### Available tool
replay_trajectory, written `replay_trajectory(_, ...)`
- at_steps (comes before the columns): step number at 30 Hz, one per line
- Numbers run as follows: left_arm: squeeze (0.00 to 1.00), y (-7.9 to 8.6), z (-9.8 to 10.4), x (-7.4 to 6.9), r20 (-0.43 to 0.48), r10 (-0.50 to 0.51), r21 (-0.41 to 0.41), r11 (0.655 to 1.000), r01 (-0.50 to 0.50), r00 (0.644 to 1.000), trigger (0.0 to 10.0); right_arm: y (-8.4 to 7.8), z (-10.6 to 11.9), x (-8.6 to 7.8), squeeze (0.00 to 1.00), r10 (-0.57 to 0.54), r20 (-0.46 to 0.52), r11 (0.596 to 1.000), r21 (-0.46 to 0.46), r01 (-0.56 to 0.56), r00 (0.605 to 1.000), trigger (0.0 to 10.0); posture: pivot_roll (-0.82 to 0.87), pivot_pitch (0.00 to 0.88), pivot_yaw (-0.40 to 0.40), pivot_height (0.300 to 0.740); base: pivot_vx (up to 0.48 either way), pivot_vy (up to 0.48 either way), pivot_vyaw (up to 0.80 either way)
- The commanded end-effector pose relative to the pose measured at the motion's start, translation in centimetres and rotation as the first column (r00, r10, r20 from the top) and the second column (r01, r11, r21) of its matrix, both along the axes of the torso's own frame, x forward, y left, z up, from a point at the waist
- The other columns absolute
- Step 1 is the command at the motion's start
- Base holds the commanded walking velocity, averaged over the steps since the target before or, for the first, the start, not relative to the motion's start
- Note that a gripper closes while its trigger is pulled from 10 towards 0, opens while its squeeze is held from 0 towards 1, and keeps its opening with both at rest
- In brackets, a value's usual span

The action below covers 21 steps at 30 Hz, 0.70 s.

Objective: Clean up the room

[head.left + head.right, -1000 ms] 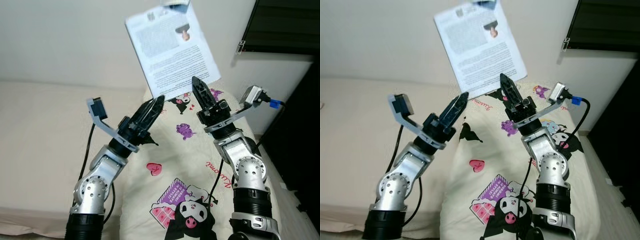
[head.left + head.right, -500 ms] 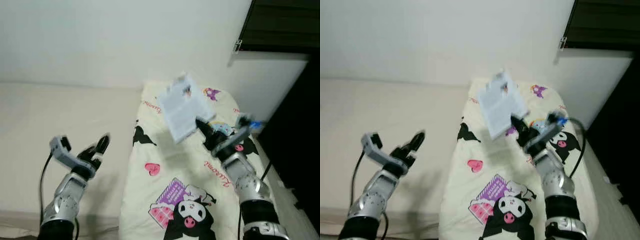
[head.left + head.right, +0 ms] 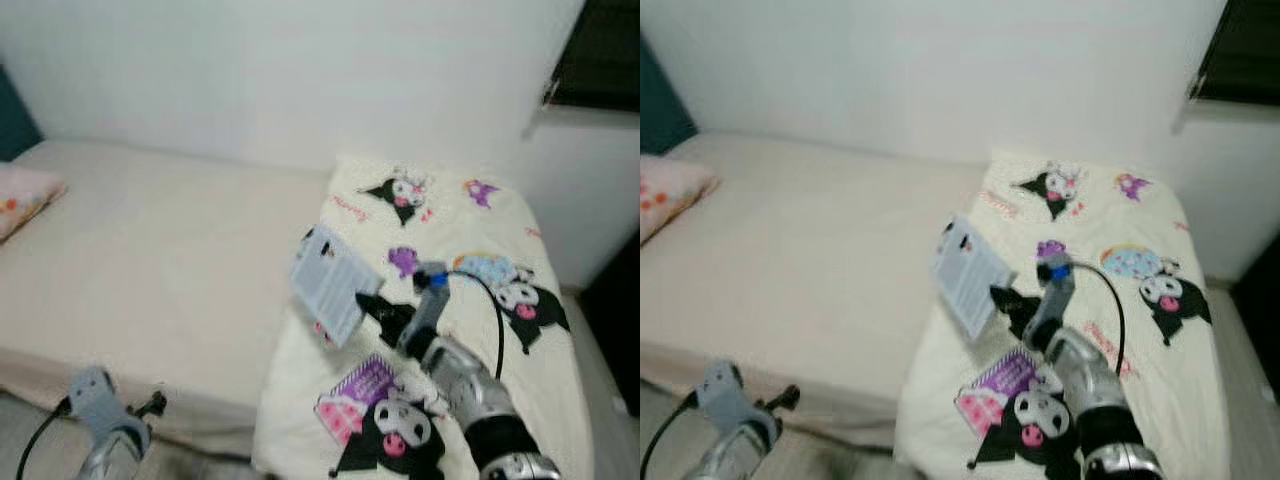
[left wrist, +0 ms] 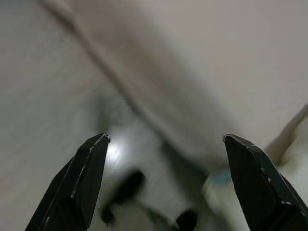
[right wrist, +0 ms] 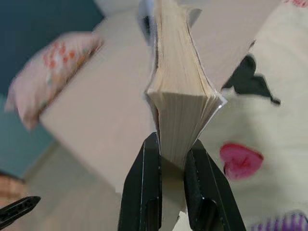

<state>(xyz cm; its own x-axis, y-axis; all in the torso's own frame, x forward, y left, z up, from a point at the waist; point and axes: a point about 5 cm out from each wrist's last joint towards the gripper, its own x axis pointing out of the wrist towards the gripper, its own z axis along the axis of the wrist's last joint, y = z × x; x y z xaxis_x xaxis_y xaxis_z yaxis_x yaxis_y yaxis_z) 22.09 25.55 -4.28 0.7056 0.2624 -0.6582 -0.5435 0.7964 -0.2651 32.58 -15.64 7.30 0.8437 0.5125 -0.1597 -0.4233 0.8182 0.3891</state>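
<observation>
Because the right end effector [image 5: 166, 185] pinches the book [image 3: 330, 284] only at its lower edge, above the cartoon-print blanket [image 3: 500, 330], pages could splay and slip free; left end effector [image 4: 163, 183] hangs spread open, empty.

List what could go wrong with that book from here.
1. The right gripper pinches the book only at one edge, and its pages fan out above the fingers; it may slip or splay open.
2. The book hangs above the blanket near the mattress; if dropped, it might land bent.
3. The head views are blurred, so placing it could miss.
</observation>
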Motion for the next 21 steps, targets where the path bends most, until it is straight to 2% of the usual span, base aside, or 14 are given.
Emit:
replay_trajectory(1, 0.00, 0.0, -0.3, -0.4, -0.019, -0.012, 0.023, 1.000, 0.013, 1.000, 10.0, 0.3, 0.2, 0.1, 0.00, 0.019, 0.035, 1.000, -0.012, -0.019, 0.999, 0.0, 0.00, 0.019, -0.053, 0.740, 0.000, 0.000, 0.80)
replay_trajectory(3, 0.00, -0.7, -1.8, -2.3, -0.101, -0.043, 0.039, 0.998, 0.047, 0.994, 10.0, 0.2, -0.8, -0.3, 0.00, 0.027, 0.008, 0.999, -0.037, -0.026, 1.000, 0.0, 0.00, 0.017, -0.053, 0.740, 0.000, 0.000, 0.80)
replay_trajectory(4, 0.00, -0.7, -1.8, -2.3, -0.101, -0.043, 0.039, 0.998, 0.047, 0.994, 10.0, 0.2, -0.8, -0.3, 0.00, 0.027, 0.008, 0.999, -0.037, -0.026, 1.000, 0.0, 0.00, 0.017, -0.053, 0.740, 0.000, 0.000, 0.80)
replay_trajectory(5, 0.00, -1.1, -2.8, -3.9, -0.168, -0.061, 0.044, 0.997, 0.069, 0.984, 10.0, 0.1, -1.5, -0.7, 0.00, 0.029, -0.015, 0.998, -0.054, -0.030, 0.999, 0.0, 0.00, 0.016, -0.053, 0.740, 0.000, 0.000, 0.80)
replay_trajectory(6, 0.00, -1.1, -2.8, -3.9, -0.168, -0.061, 0.044, 0.997, 0.069, 0.984, 10.0, 0.1, -1.5, -0.7, 0.00, 0.029, -0.015, 0.998, -0.054, -0.030, 0.999, 0.0, 0.00, 0.016, -0.053, 0.740, 0.000, 0.000, 0.80)
replay_trajectory(8, 0.00, -1.7, -3.7, -5.3, -0.232, -0.086, 0.050, 0.994, 0.100, 0.969, 10.0, 0.1, -1.9, -0.9, 0.00, 0.038, -0.018, 0.998, -0.053, -0.039, 0.999, 0.0, 0.00, 0.011, -0.055, 0.740, 0.000, 0.000, 0.80)
replay_trajectory(16, 0.00, -2.6, -4.3, -6.1, -0.242, -0.161, 0.038, 0.984, 0.175, 0.957, 10.0, 0.6, -1.2, -0.7, 0.00, 0.085, 0.033, 0.996, -0.023, -0.084, 0.996, 0.0, 0.00, 0.000, -0.052, 0.740, 0.000, 0.000, 0.80)
replay_trajectory(21, 0.00, -2.7, -4.3, -6.1, -0.241, -0.175, 0.042, 0.981, 0.190, 0.955, 10.0, 1.0, -0.6, -0.5, 0.00, 0.117, 0.071, 0.993, -0.008, -0.116, 0.991, 0.0, 0.00, 0.000, -0.053, 0.740, 0.000, 0.000, 0.80)
